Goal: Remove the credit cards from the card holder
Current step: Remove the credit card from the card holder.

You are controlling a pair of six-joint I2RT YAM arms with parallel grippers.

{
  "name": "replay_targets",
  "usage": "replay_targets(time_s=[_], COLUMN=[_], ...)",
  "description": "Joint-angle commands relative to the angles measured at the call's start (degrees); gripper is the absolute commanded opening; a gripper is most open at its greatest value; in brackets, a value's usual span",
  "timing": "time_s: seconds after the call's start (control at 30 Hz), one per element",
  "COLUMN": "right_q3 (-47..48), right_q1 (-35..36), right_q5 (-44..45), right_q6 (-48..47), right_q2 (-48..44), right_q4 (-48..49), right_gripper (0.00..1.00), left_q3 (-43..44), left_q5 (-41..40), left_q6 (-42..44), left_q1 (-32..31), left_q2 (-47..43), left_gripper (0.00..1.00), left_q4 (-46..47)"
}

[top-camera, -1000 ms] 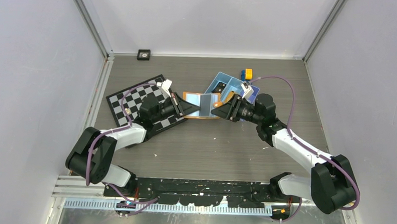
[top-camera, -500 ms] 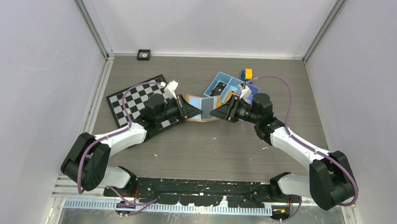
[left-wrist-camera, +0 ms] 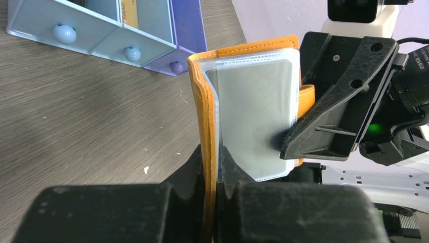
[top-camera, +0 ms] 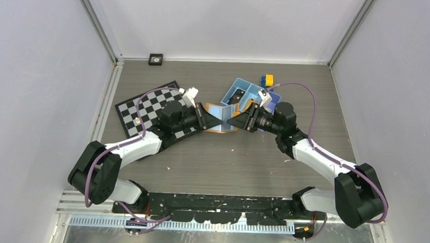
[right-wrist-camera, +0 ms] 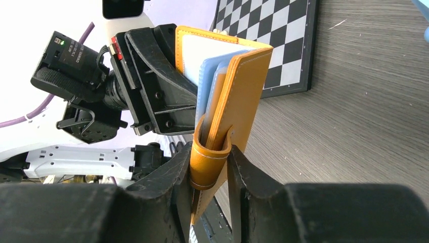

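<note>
The orange card holder (top-camera: 219, 115) is held up off the table between both arms, half folded like a book. My left gripper (top-camera: 206, 117) is shut on the edge of one orange cover (left-wrist-camera: 206, 126), and greyish clear sleeves (left-wrist-camera: 253, 101) fan out beside it. My right gripper (top-camera: 233, 121) comes in from the other side, its fingers pressed on the looped closing tab (right-wrist-camera: 208, 162) and the other cover (right-wrist-camera: 248, 101). The credit cards are hidden in the sleeves; I cannot make out any single card.
A blue three-compartment tray (top-camera: 247, 93) stands just behind the holder, with a small yellow-and-blue block (top-camera: 267, 80) at its far corner. A black-and-white checkered mat (top-camera: 142, 110) lies under the left arm. A small black square (top-camera: 156, 59) sits at the back wall.
The left gripper has moved slightly right, folding the held-up holder a little further shut. The right jaws have narrowed onto the tab.
</note>
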Motion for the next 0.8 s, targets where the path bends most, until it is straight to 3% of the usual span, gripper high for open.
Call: replay_targets(time_s=[0.0,0.23,0.27,0.33,0.4,0.47,0.63,0.7,0.77], right_q3=[-0.1,-0.7,-0.7,-0.2,0.7,1.1,1.6,1.8,1.8], right_q1=[0.7,0.7,0.7,0.7,0.8,0.8,0.8,0.7,0.8], right_q5=[-3.2,-4.0,-3.8,-2.7,-1.7,-0.9,0.2,0.8,0.8], right_q6=[2.4,3.4,3.4,2.6,1.1,0.4,-0.6,-1.2,-1.3], right_q2=[-2.1,-2.2,-2.3,-2.4,-2.2,-1.6,-1.8,-2.1,-1.8], right_q4=[9.0,11.0,11.0,8.5,5.5,3.7,1.6,0.3,0.0], right_gripper=[0.33,0.52,0.52,0.41,0.38,0.39,0.58,0.59,0.49], left_q3=[2.5,2.8,2.8,2.7,2.7,2.6,2.3,2.1,1.9], left_q5=[2.1,2.5,2.5,2.5,2.5,2.4,1.0,0.5,0.2], left_q6=[0.2,-0.3,-0.3,-0.4,-0.3,-0.3,0.4,0.6,0.7], left_q1=[-0.8,-0.9,-0.9,-0.9,-0.8,-0.8,-0.9,-0.9,-0.9], left_q2=[1.6,2.5,2.6,2.6,2.4,2.1,0.7,0.2,-0.2], left_gripper=[0.0,0.0,0.0,0.0,0.0,0.0,0.0,0.0,0.0], left_q4=[2.2,2.6,2.6,2.7,2.7,2.7,1.5,1.1,1.0])
